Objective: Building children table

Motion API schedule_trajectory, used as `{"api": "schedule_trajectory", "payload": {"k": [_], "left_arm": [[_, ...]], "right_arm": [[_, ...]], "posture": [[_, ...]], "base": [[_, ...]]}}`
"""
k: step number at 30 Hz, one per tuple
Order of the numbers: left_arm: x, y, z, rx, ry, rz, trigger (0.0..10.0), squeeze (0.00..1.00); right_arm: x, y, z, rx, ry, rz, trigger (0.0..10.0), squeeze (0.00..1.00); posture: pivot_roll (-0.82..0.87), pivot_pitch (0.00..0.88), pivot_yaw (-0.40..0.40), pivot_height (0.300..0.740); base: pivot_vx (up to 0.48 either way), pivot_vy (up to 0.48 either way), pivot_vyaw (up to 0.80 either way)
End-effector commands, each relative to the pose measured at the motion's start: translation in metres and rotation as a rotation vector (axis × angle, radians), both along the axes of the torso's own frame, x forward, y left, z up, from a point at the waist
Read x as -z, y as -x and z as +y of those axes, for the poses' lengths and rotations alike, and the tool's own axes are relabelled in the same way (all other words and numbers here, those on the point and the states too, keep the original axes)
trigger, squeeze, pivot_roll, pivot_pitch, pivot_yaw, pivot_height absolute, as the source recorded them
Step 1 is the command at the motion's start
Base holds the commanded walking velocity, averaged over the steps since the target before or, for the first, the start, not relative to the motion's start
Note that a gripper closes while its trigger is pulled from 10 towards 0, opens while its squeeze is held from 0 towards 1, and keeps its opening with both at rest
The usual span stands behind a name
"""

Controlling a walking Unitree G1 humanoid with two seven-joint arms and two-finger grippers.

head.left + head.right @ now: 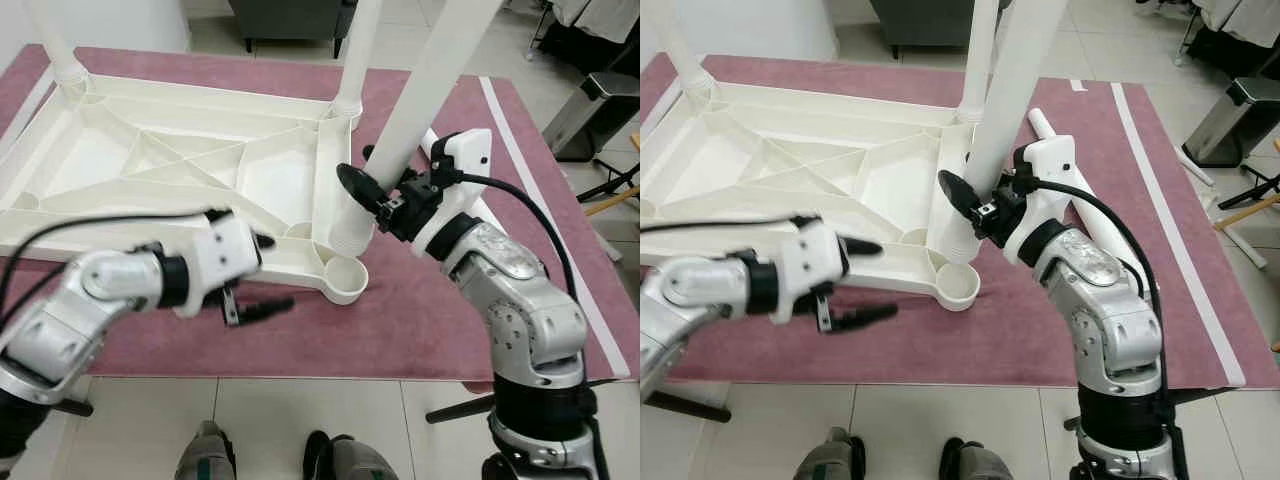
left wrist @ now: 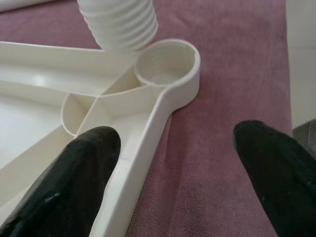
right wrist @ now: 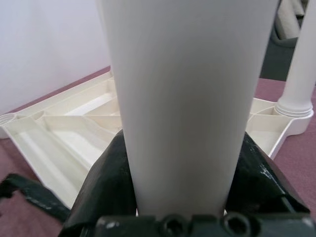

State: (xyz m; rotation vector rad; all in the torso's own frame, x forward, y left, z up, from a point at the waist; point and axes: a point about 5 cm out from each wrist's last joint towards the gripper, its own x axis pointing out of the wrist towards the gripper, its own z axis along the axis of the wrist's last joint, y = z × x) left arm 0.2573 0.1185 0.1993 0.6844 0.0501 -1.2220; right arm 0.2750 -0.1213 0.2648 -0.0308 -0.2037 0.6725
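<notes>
Two right fingers (image 1: 372, 200) pinch table leg (image 1: 420, 100); left fingers (image 1: 262, 275) spread beside socket (image 1: 345, 277).

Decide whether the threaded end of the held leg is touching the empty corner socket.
Apart. The left wrist view shows the leg's threaded end hanging beside and above the socket, over the tabletop rib rather than in the socket.

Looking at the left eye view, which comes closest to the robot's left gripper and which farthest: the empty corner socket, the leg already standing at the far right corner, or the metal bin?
1. Empty corner socket: just right of the left gripper, on the upturned tabletop.
2. Standing leg: far right corner.
3. Metal bin: off the rug, far right.
</notes>
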Motion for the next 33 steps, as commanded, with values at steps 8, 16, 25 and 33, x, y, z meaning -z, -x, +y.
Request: {"api": "schedule_trajectory", "payload": {"k": [8, 16, 25, 33], "left_arm": [[0.026, -0.015, -0.004, 0.027, -0.129, -0.044, 10.0, 0.0], [0.022, -0.029, 0.004, -0.003, -0.111, -0.043, 9.8, 0.0], [0.019, -0.037, 0.015, 0.039, -0.125, -0.024, 3.6, 0.0], [0.017, -0.042, -0.007, 0.051, 0.019, 0.031, 8.0, 0.0]], "right_arm": [[0.008, 0.009, 0.01, -0.086, 0.022, 0.04, 10.0, 0.0], [0.022, 0.013, 0.017, -0.097, 0.024, 0.074, 10.0, 0.0], [0.029, 0.013, 0.017, -0.056, 0.028, 0.06, 10.0, 0.0], [0.028, 0.009, 0.011, -0.007, 0.035, 0.036, 10.0, 0.0]], "posture": [[0.06, 0.11, -0.062, 0.74], [0.06, 0.12, -0.045, 0.74], [0.06, 0.134, -0.019, 0.74], [0.06, 0.135, -0.013, 0.74]], "base": [[0.0, 0.0, 0.0], [0.0, 0.0, 0.0], [0.0, 0.0, 0.0], [0.0, 0.0, 0.0]]}}
